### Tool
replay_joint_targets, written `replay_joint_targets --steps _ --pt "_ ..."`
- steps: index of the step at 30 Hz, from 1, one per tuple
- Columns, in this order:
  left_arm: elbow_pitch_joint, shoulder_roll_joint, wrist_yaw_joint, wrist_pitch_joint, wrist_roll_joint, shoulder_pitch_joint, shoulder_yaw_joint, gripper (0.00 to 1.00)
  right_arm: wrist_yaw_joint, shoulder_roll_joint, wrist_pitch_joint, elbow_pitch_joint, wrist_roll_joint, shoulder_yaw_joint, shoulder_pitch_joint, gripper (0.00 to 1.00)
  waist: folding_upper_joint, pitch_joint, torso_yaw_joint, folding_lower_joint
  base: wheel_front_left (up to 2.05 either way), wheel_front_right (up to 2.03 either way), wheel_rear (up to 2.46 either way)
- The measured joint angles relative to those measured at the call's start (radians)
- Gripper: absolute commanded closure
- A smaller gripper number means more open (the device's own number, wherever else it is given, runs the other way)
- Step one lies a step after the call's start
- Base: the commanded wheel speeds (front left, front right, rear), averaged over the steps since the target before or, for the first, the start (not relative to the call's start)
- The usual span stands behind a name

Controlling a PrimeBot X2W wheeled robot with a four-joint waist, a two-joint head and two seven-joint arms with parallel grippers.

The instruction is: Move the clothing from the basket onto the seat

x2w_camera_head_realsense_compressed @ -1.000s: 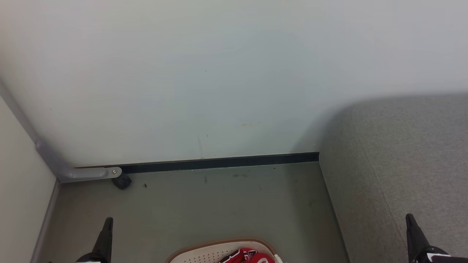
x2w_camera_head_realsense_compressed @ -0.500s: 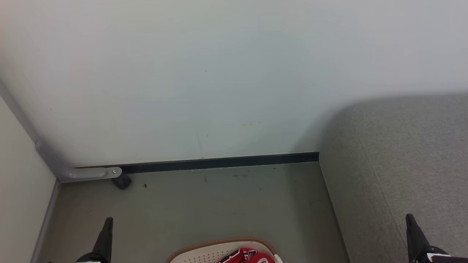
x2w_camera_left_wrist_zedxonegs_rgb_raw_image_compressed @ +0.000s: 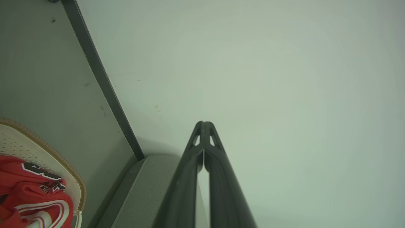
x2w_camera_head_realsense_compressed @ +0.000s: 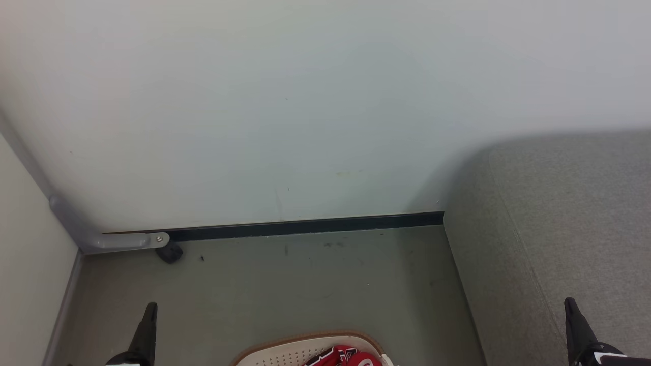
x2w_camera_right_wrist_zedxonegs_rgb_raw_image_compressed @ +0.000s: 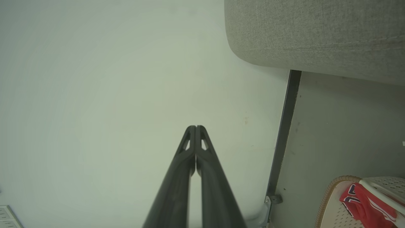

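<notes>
The cream basket [x2w_camera_head_realsense_compressed: 285, 354] with a brown rim sits on the floor at the bottom middle of the head view, cut off by the frame edge. Red clothing [x2w_camera_head_realsense_compressed: 346, 356] with white stripes lies inside it; black-and-white lettering shows on the clothing [x2w_camera_left_wrist_zedxonegs_rgb_raw_image_compressed: 31, 186] in the left wrist view, and the clothing [x2w_camera_right_wrist_zedxonegs_rgb_raw_image_compressed: 367, 205] also appears in the basket [x2w_camera_right_wrist_zedxonegs_rgb_raw_image_compressed: 335, 209] in the right wrist view. The grey seat [x2w_camera_head_realsense_compressed: 564, 223] fills the right side. My left gripper [x2w_camera_head_realsense_compressed: 150, 308] is shut and empty, left of the basket. My right gripper [x2w_camera_head_realsense_compressed: 569, 303] is shut and empty, over the seat.
A pale wall [x2w_camera_head_realsense_compressed: 285, 112] with a dark baseboard [x2w_camera_head_realsense_compressed: 305, 226] stands close ahead. A grey metal bracket [x2w_camera_head_realsense_compressed: 122, 240] and a small black foot [x2w_camera_head_realsense_compressed: 170, 252] sit in the left corner. Bare grey floor [x2w_camera_head_realsense_compressed: 305, 284] lies between wall and basket.
</notes>
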Motion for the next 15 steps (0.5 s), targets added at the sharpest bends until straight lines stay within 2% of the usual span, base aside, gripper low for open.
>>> replay_joint_targets --steps 15 --pt "0.0 0.0 0.0 0.0 0.0 0.0 0.0 1.0 0.0 0.0 0.0 0.0 0.0 0.0 0.0 1.0 0.0 0.0 0.0 0.0 0.0 0.0 0.0"
